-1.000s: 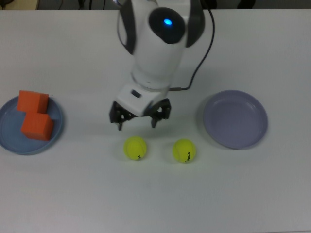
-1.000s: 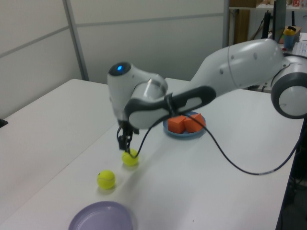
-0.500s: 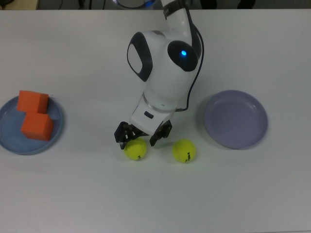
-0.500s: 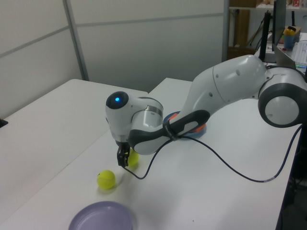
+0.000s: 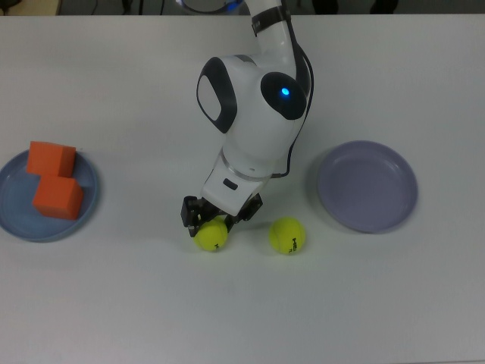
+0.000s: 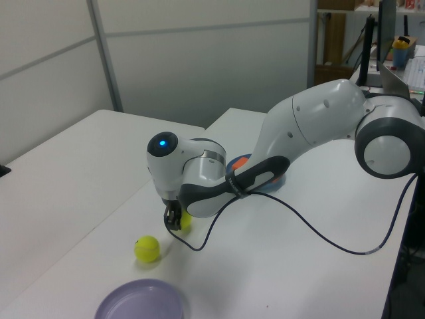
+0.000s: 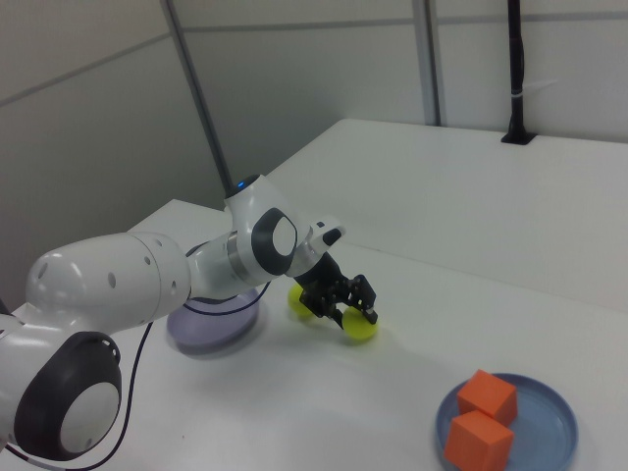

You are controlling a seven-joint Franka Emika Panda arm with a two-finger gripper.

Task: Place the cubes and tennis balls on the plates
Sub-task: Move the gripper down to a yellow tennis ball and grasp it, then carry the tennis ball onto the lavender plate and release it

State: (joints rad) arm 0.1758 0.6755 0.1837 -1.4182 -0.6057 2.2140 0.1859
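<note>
My gripper [image 5: 213,221] is down at the table with its fingers against the sides of one tennis ball [image 5: 213,236], which rests on the white table. The right view shows the same hold, the gripper [image 7: 345,312] straddling that ball [image 7: 360,329]. A second tennis ball [image 5: 287,235] lies free just to the top view's right. Two orange cubes [image 5: 51,159] [image 5: 57,197] sit on the light blue plate [image 5: 15,227] at the top view's left. The lavender plate [image 5: 367,186] at the top view's right holds nothing.
The arm's white body [image 5: 254,114] leans over the table's middle, with a black cable [image 6: 319,226] trailing from it. A grey partition wall [image 6: 199,53] stands behind the table.
The gripper came down from above and behind the ball to straddle it. Its fingers have since narrowed onto the ball's sides. Both balls, the cubes and the plates stayed put.
</note>
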